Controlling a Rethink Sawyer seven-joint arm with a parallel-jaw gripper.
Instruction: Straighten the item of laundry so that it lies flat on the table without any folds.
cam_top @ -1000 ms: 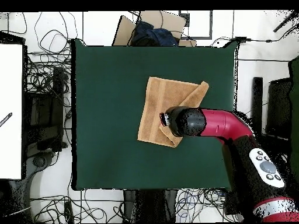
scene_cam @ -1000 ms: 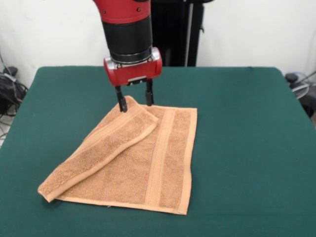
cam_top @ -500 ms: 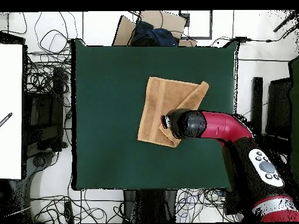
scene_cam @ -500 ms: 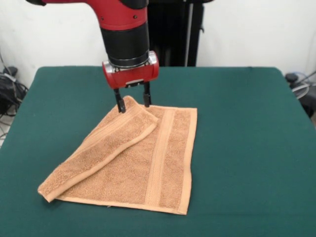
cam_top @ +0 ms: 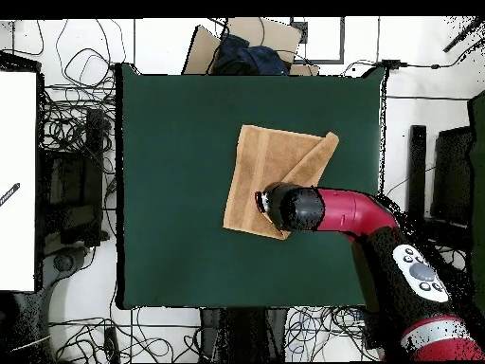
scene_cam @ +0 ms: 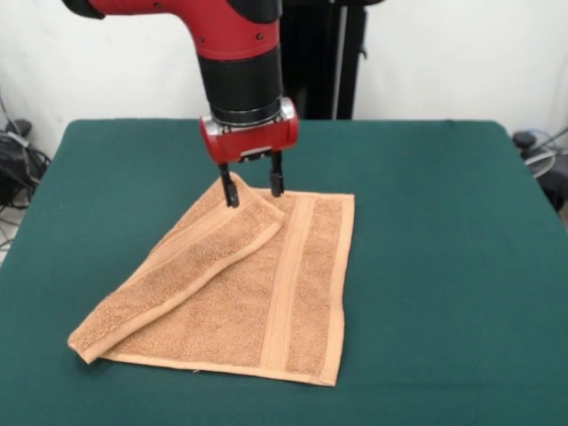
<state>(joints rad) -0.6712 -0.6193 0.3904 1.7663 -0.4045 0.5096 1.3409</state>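
The peach-orange towel [scene_cam: 240,284] [cam_top: 267,175] is spread on the green table [scene_cam: 444,266] [cam_top: 170,190], toward one side of the tabletop and well in from its edges in the overhead view. It is not flat: one side is folded diagonally over the rest, forming a long doubled flap [scene_cam: 182,271] that runs from the towel's top corner down to its lower-left corner in the front view. A woven band is seen along the uncovered right part.

The gripper [scene_cam: 253,189] is placed at the towel's top corner, right at the upper end of the flap. Its two dark fingers [scene_cam: 231,188] are almost fully open, pointed straight down, with tips over the cloth; contact cannot be told. Nothing is held.

The red and black arm [scene_cam: 240,62] [cam_top: 350,213] is held vertical above the towel's corner.
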